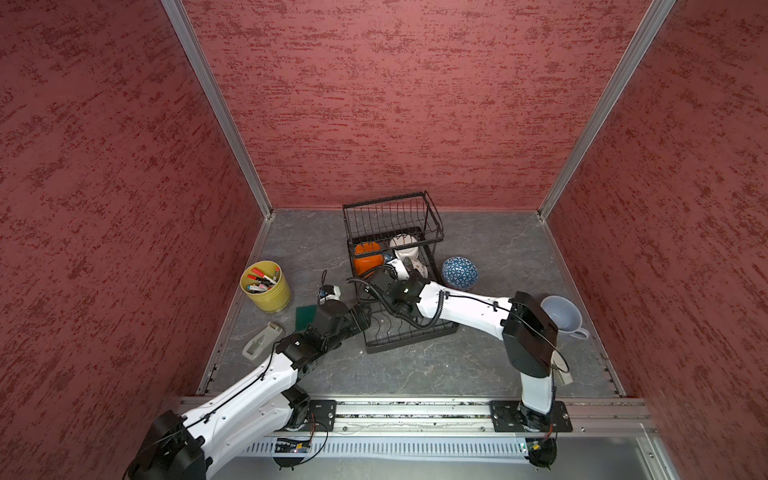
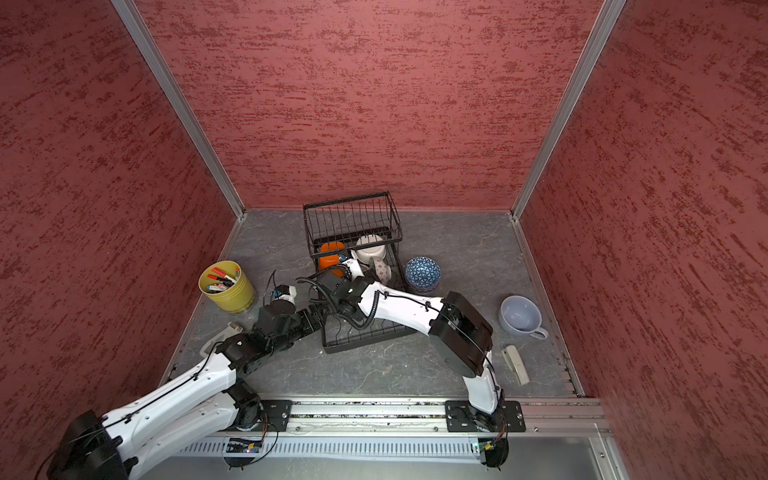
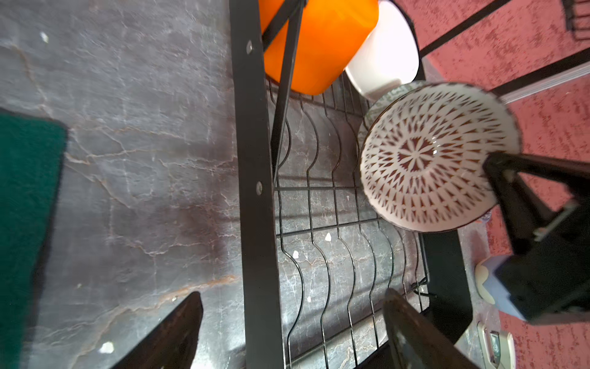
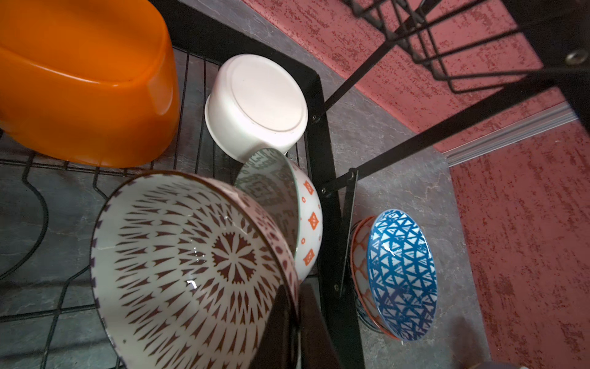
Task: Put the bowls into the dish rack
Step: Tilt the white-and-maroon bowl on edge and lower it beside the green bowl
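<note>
Right wrist view gives the closest look: the right gripper (image 4: 297,314) has its jaws pinched tight on the rim of a glazed brown-and-white bowl (image 4: 191,262), one finger inside the rim and one outside. That bowl is round and shiny, painted with rays of small darts around a flower centre. It hangs tilted on edge over the wavy wires of the rack's lower tray.

The rack (image 1: 411,338) is black wire with flat metal rails and a raised basket at its far end. In both top views the held bowl sits under the basket's near edge. From it, a smooth glossy orange bowl (image 4: 89,96) lies at 10 o'clock. A plain white bowl (image 4: 255,102) showing its flat base lies at 12 o'clock, and a grey-green bowl (image 4: 271,191) with orange diamonds on its outside at 3 o'clock. All three are in the tray. Whether the held bowl touches the grey-green one I cannot tell.

A blue bowl (image 4: 402,274) with a triangle pattern lies on the grey marbled table (image 1: 498,249) just outside the rack, at 3 o'clock from it. An orange lattice bowl (image 4: 359,252) is right beneath it.

The left gripper (image 3: 293,322) stands wide open and holds nothing. Its dark fingers straddle the rack's side rail at the near end of the tray, at 7 o'clock from the held bowl.
</note>
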Robot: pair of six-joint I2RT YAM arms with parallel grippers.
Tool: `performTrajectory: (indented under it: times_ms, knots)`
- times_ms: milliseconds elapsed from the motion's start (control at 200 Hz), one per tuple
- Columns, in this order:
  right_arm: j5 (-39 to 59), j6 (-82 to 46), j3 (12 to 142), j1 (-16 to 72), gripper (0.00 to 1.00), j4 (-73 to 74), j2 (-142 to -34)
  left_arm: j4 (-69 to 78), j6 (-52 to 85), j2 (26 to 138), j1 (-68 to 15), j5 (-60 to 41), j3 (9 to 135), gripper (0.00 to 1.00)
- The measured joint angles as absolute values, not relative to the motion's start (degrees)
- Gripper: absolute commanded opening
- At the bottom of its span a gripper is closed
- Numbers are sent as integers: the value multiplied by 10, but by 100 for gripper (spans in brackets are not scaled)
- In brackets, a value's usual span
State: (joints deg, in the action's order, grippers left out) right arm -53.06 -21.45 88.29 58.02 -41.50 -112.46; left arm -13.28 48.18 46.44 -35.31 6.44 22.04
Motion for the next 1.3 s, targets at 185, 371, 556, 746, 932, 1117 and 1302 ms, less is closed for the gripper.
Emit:
performTrajectory:
  times_ms: [185,371,556,746,932,1117,1302]
  knots:
    - [-544,-195,893,580,0,-407,-1149,-147,482,429,-343,65,208,89]
    - [-567,-173,902,580,0,-404,-1163,-158,484,413,-334,65,199,88]
    - [-594,-148,916,580,0,-394,-1188,-166,484,404,-326,65,199,87]
    - [-617,-127,922,580,0,-384,-1202,-171,483,387,-317,65,198,86]
    - [-637,-119,922,580,0,-380,-1206,-175,482,379,-312,63,194,86]
    - [-656,-116,924,580,0,-377,-1212,-176,482,378,-311,62,194,85]
    - [-674,-112,925,580,0,-368,-1220,-176,482,379,-311,62,193,85]
